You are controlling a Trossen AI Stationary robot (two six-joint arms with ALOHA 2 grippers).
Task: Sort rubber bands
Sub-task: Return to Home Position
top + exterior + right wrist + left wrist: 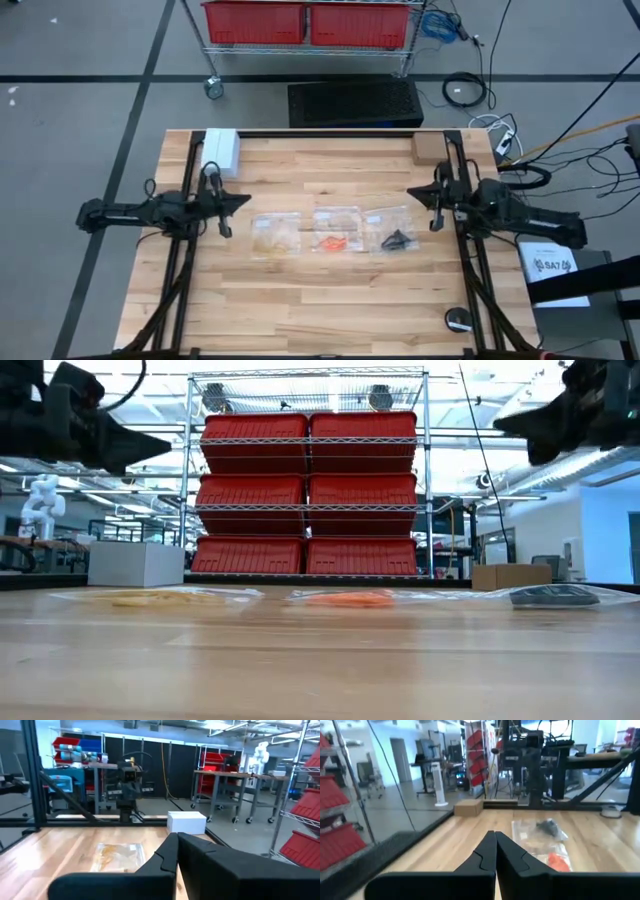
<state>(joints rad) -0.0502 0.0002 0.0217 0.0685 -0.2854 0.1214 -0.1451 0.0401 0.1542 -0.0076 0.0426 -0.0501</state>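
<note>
While both arms hang raised above the table (300,300), one at each side, the rubber bands (345,599) lie grouped by colour in three clear bags set in a row across the middle of the wood. Seen from above, the left bag (275,222) holds the tan bands (272,240), the middle bag (337,218) holds the orange bands (335,243), and the right bag (385,220) holds the black bands (397,240). The bags lie flat, just beside one another. They look closed, though the zips are too fine to be sure.

The left gripper (245,199) points inward near the left bag and touches nothing. Its wrist view shows the two fingers (480,860) pressed together with nothing between them. The right gripper (412,192) faces it from near the right bag, also aloft, its fingers (165,860) meeting tip to tip and empty.

A white box (222,150) sits at the table's far left corner and a cardboard box (428,148) at the far right corner. Red bins (255,485) fill a wire rack beyond the table.
</note>
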